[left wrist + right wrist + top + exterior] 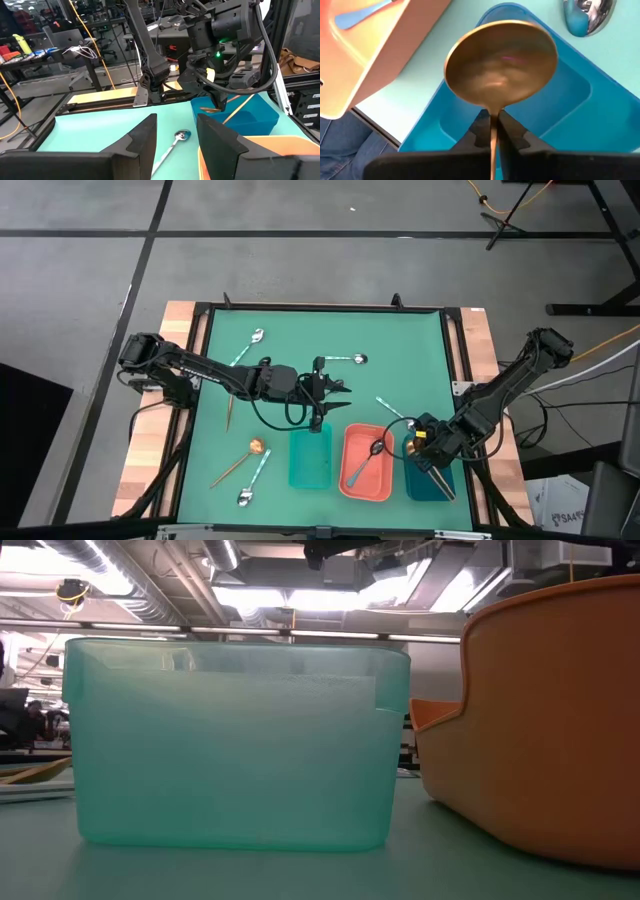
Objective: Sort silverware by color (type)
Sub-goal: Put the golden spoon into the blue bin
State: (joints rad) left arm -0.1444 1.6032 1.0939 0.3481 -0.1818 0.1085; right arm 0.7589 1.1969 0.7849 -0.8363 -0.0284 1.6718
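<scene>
— How far along does the sorting look to you?

— Early, I'd say. The coral tray [354, 480] has one dark-bowled spoon [369, 460] lying in it, and the teal tray [310, 460] looks bare from above. The right gripper [428, 442] hangs over the dark blue tray [432, 483], its fingers pressed together on the thin handle of a gold spoon [501, 62], bowl out front above the tray's hollow. So that one is about to be delivered, I judge, not yet dropped.

— And what's left on the mat?

— Quite a bit. A silver spoon [250, 345] near the far left, another [345, 359] near the far middle, a copper one [243, 460] and a pale-handled silver one [252, 483] at the near left, plus a light-handled spoon [391, 409] just beyond the coral and blue trays. There's also a thin brown handle [231, 408] by the left arm; I can't see its bowl.

— What's the left arm doing?

— The left gripper [322, 392] hovers mid-mat, just beyond the teal tray, fingers spread and holding nothing.

— Anything in the way?

— The trays sit side by side, close together, and the two arms work near each other there. That spoon between them lies just beside the right gripper, so reaching it could crowd things.
</scene>
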